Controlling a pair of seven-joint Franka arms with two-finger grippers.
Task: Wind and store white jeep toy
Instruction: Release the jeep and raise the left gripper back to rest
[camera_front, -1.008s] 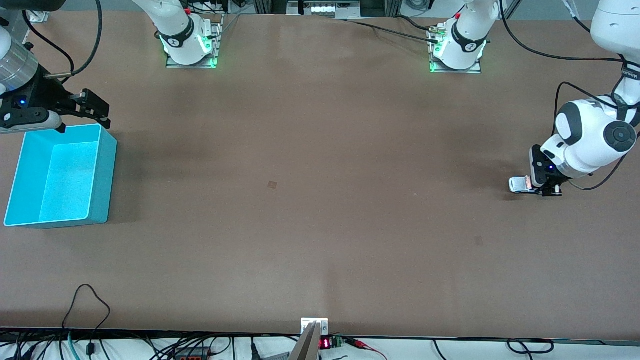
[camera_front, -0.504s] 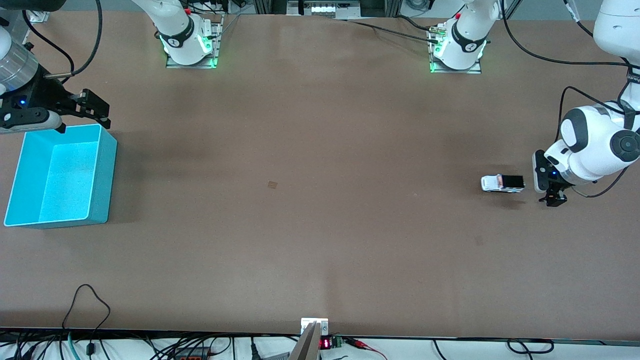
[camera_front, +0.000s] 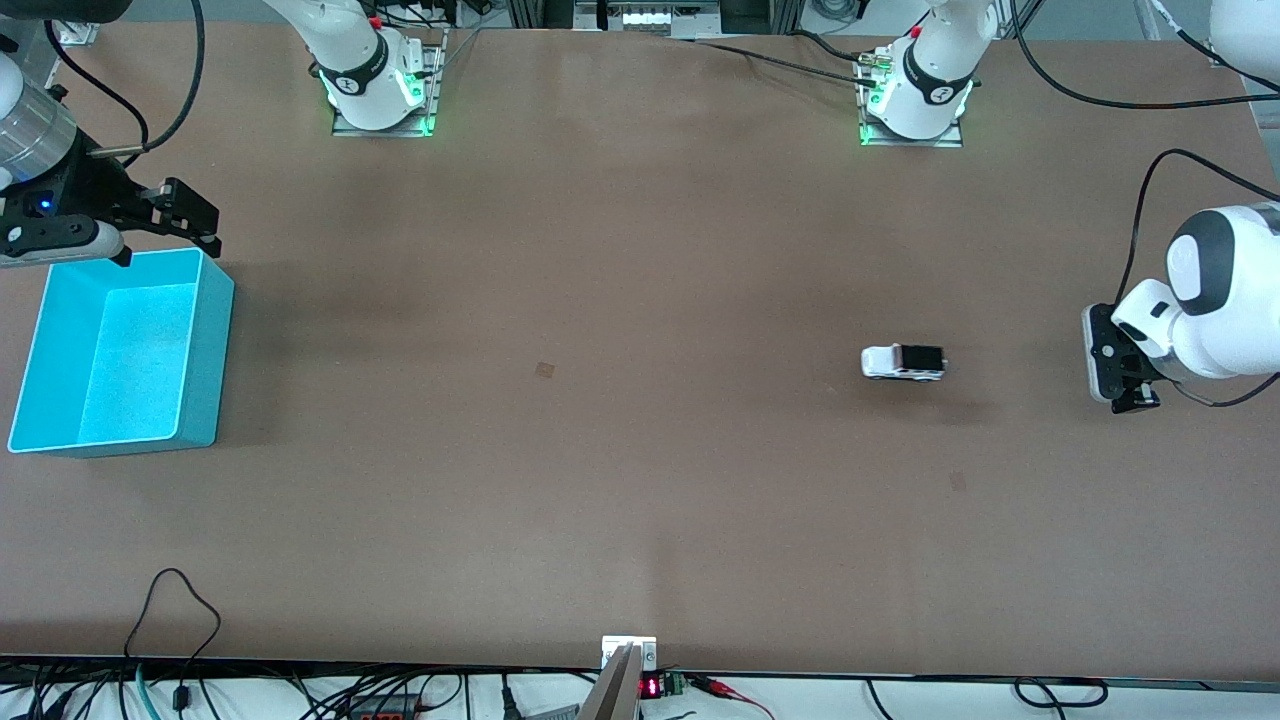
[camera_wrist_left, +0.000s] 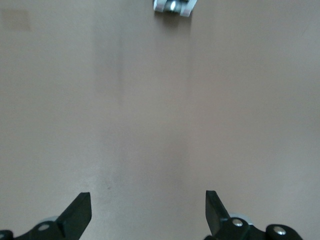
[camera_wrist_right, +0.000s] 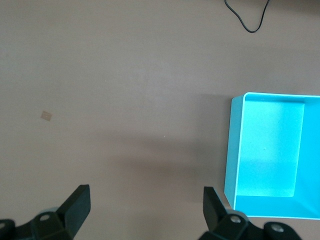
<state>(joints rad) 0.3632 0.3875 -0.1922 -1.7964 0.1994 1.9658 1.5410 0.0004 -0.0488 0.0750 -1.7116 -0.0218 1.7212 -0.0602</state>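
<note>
The white jeep toy (camera_front: 903, 362) sits alone on the brown table (camera_front: 640, 480); it could roll past the turquoise plastic bin (camera_front: 205, 350) (nothing steers it); left gripper (camera_front: 1120, 370) wide apart, empty, near the table's end; right gripper (camera_front: 185, 222) spread over the bin's edge, waiting.

You have one white jeep toy (camera_front: 903, 362) and one turquoise bin (camera_front: 205, 350). You also have two grippers: left gripper (camera_front: 1119, 372), right gripper (camera_front: 190, 225).

White, black-roofed jeep toy (camera_front: 903, 362); turquoise bin (camera_front: 205, 365).

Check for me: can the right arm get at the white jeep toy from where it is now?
Probably not soon. The right gripper waits open by the turquoise bin, while the white jeep toy sits toward the left arm's end, with bare table between; the open left gripper is closer.
</note>
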